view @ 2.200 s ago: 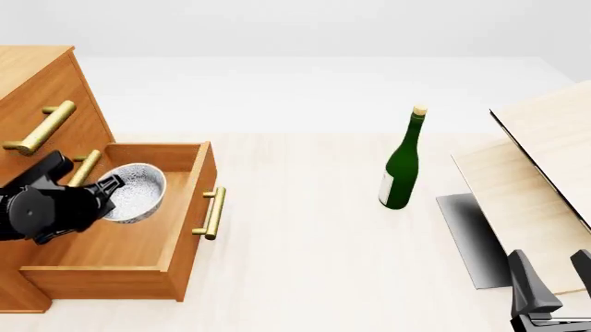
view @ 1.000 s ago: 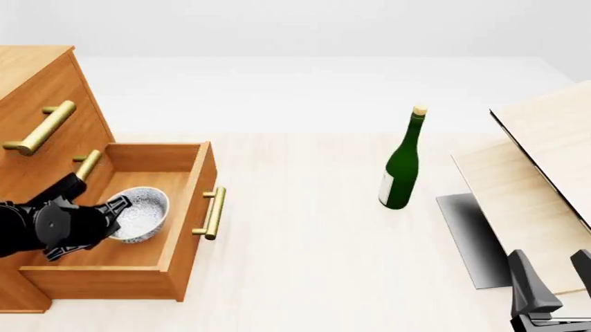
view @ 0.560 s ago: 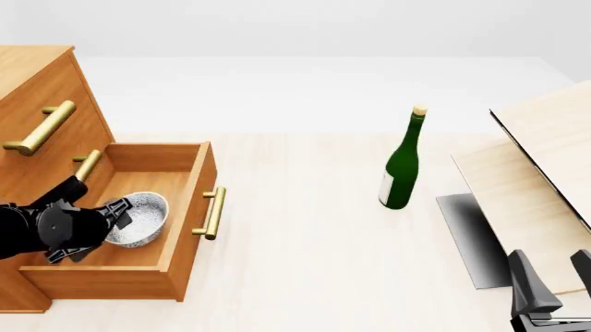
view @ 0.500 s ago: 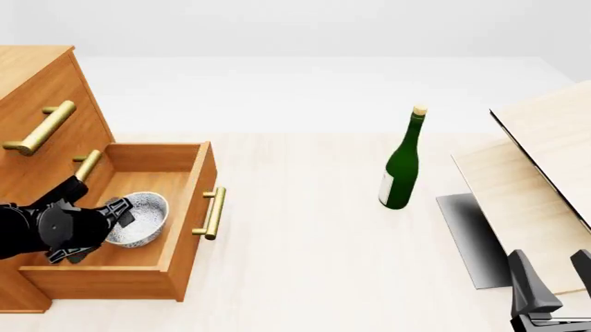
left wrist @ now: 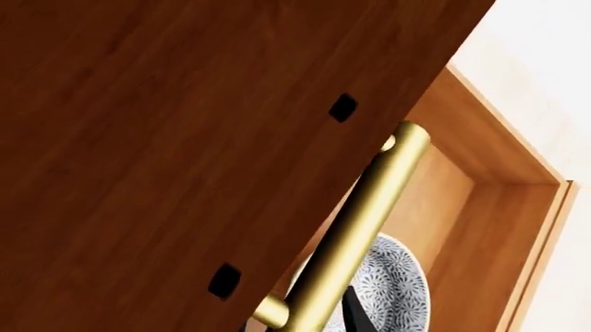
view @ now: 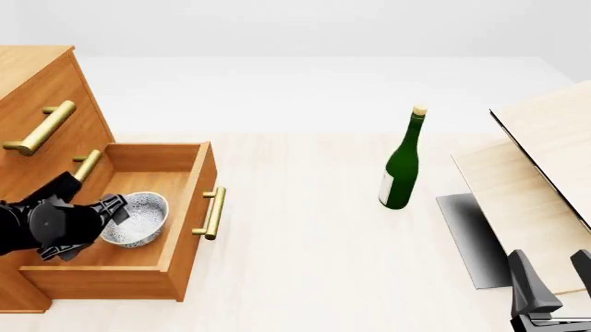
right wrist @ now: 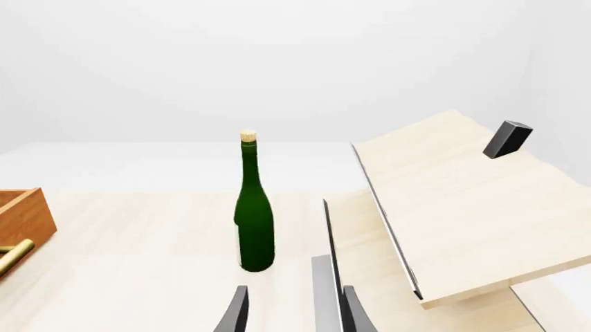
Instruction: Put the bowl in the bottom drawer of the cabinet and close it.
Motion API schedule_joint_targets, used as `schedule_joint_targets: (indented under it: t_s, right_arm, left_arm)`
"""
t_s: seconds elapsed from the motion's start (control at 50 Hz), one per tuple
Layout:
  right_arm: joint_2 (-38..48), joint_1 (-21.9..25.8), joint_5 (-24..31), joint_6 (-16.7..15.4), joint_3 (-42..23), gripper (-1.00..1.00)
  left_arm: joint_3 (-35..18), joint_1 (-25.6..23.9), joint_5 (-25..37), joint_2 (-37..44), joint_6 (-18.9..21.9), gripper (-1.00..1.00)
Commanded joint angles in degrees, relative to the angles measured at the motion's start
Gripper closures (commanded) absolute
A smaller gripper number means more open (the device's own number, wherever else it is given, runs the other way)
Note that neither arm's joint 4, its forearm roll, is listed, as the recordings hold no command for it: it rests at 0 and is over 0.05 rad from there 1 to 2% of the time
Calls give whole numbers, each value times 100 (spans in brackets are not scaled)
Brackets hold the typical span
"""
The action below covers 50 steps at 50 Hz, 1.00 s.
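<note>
The speckled white-grey bowl sits upright on the floor of the pulled-out bottom drawer of the orange-brown cabinet. My left gripper is inside the drawer at the bowl's left rim, open, with the bowl resting free of it. In the left wrist view the bowl shows past the middle drawer's brass handle, with one dark fingertip in front of it. My right gripper is open and empty at the near right, far from the cabinet.
A green wine bottle stands mid-table, also seen as the bottle ahead of the right gripper. Pale wooden boards slant at the right over a grey plate. The drawer's brass handle faces the table's middle.
The left gripper lowered the bowl onto the drawer floor, let go, and has drawn back slightly to the left. The bowl stays put. The right arm has not moved.
</note>
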Motion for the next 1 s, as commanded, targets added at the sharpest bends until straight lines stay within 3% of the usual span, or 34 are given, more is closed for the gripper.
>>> schedule_joint_targets:
  t_s: [0.02,0.36,0.56,0.66,0.98,1.0]
  right_arm:
    - [-1,0,0,0,0,-100]
    - [-1,0,0,0,0,-100]
    - [-1,0,0,0,0,-100]
    - [-1,0,0,0,0,-100]
    - [-1,0,0,0,0,-100]
    - [-1,0,0,0,0,-100]
  left_arm:
    - [108,91,18,-101,62,-100]
    - [206,-647,546,-1154,-115,-100]
    - [11,-602,1092,-1653,263,-100]
    - [43,-972,1362,-2085,130,-100]
    - [-204,-1616,2189,-2783,548,-100]
    - [-151,-1659,2197,-4036,594,-100]
